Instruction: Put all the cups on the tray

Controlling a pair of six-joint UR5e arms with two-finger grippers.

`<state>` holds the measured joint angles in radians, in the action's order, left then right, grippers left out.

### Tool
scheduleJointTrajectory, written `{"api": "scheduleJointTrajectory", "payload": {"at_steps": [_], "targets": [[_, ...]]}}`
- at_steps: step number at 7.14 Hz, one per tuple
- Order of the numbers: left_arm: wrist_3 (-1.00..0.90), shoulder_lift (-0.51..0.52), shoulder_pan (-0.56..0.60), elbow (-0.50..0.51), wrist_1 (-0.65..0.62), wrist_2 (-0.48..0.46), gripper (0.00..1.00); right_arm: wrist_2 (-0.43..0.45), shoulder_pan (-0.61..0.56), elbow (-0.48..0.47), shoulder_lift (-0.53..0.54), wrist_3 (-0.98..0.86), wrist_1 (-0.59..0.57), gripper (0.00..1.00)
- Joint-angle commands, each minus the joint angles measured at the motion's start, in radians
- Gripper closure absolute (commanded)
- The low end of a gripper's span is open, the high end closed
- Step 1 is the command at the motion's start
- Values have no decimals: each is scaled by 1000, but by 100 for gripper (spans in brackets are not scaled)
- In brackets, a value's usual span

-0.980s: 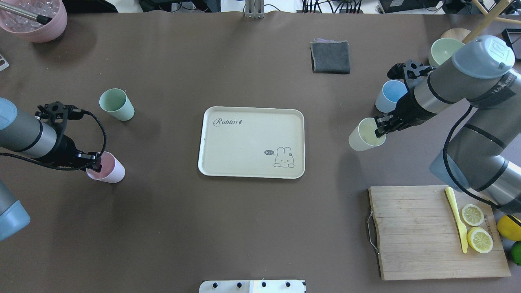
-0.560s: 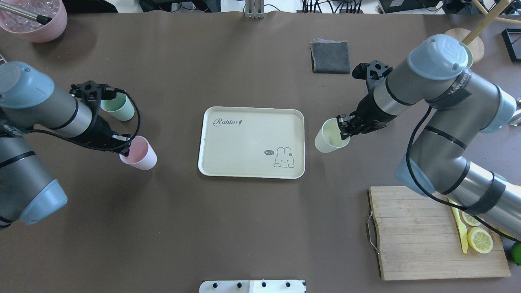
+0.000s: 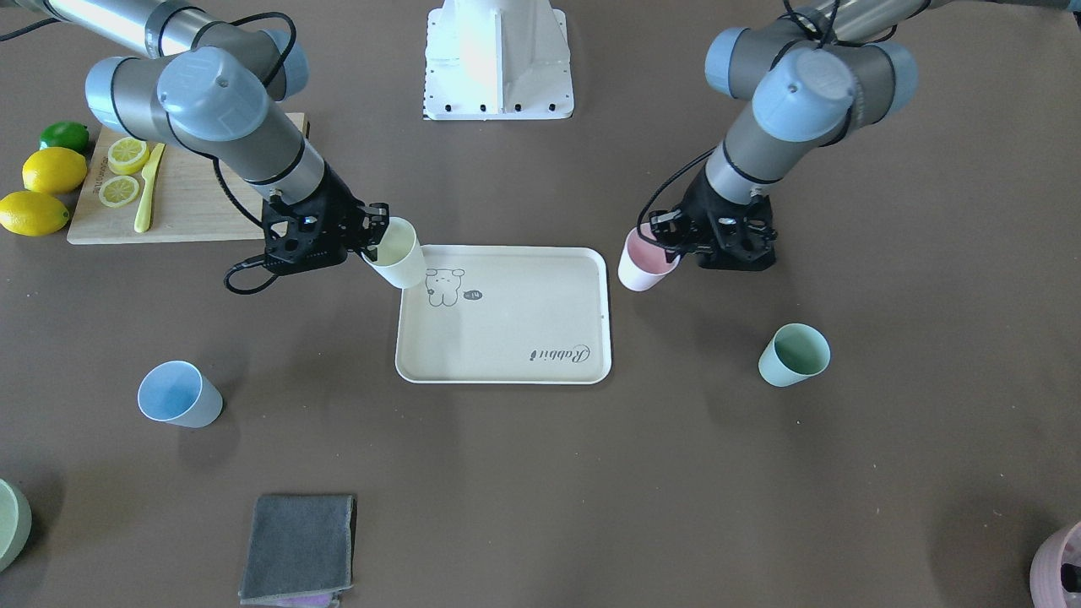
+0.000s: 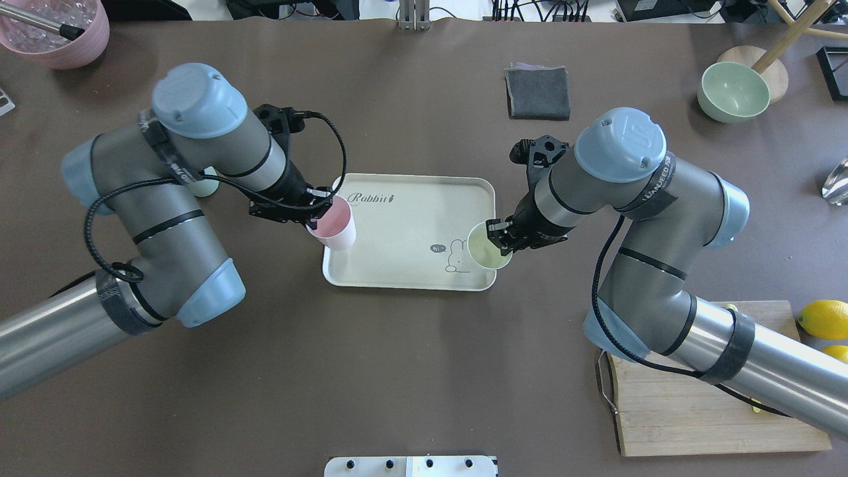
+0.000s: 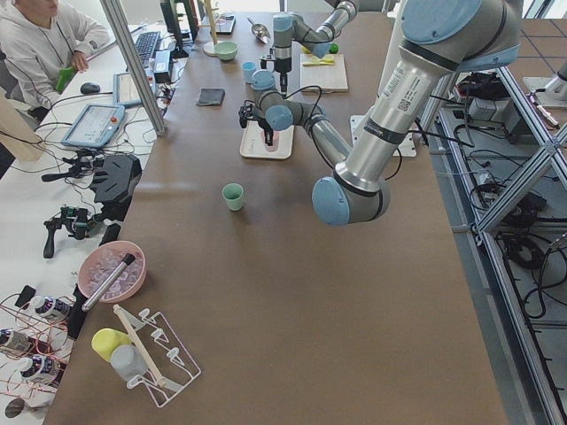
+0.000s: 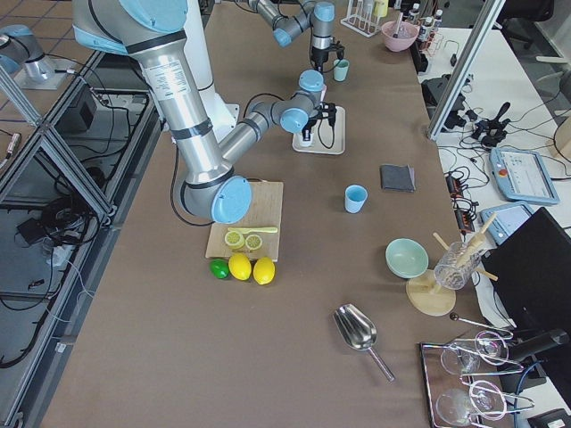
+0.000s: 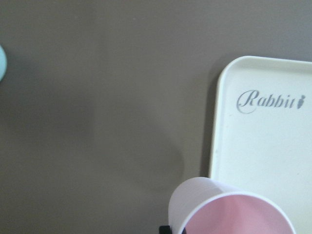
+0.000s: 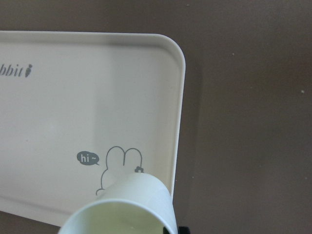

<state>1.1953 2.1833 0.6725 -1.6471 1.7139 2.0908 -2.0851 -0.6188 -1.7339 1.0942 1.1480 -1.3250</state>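
Note:
The cream tray [image 4: 411, 205] lies mid-table. My left gripper [image 4: 319, 211] is shut on the rim of the pink cup [image 4: 332, 226] and holds it raised at the tray's left edge; the left wrist view shows this cup [image 7: 229, 212] beside the tray's rim [image 7: 217, 126]. My right gripper [image 4: 498, 236] is shut on the rim of the pale yellow cup [image 4: 487, 248], raised over the tray's right edge by the rabbit drawing. The mint green cup [image 3: 794, 355] stands on the table on my left. The light blue cup [image 3: 179, 394] stands on my right, hidden by my arm in the overhead view.
A wooden cutting board [image 3: 186, 198] with lemon slices and a yellow knife lies near right, with lemons [image 3: 52, 169] beside it. A grey cloth [image 4: 538, 93] and a pale green bowl [image 4: 732, 91] are far right. A pink bowl of ice is far left.
Both arms have swung inward with their cups. The pink cup moved right to the tray's left edge and the yellow cup moved left to its right edge.

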Motion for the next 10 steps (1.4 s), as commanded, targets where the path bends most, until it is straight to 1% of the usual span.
{"api": "scheduleJointTrajectory", "payload": {"at_steps": [1,2,3,4,5,6,7,8,9,10], "targets": [[32,38,-51,27,1,-57,96,14,17,28,-13,15,3,68],[29,35,-51,29,1,-63,5,20,8,27,-25,13,0,1],[23,27,-50,24,-2,-64,2,10,-13,24,-30,9,-6,0],[20,24,-36,18,-8,-63,2,-48,-77,20,-25,1,-10,0],[15,3,-7,6,-17,-55,2,-178,-199,17,-1,-16,-10,0],[-58,-34,51,-35,-49,-46,2,-237,-308,22,65,-124,-10,0],[-212,-89,123,-110,-136,-41,2,-237,-379,58,113,-296,-22,0],[-346,-126,197,-138,-193,-38,2,-228,-438,120,110,-461,-78,0],[-464,-160,255,-122,-198,-40,2,-207,-458,187,108,-529,-88,0],[-523,-166,287,-84,-197,-38,2,-182,-458,227,105,-530,-82,0]]}}
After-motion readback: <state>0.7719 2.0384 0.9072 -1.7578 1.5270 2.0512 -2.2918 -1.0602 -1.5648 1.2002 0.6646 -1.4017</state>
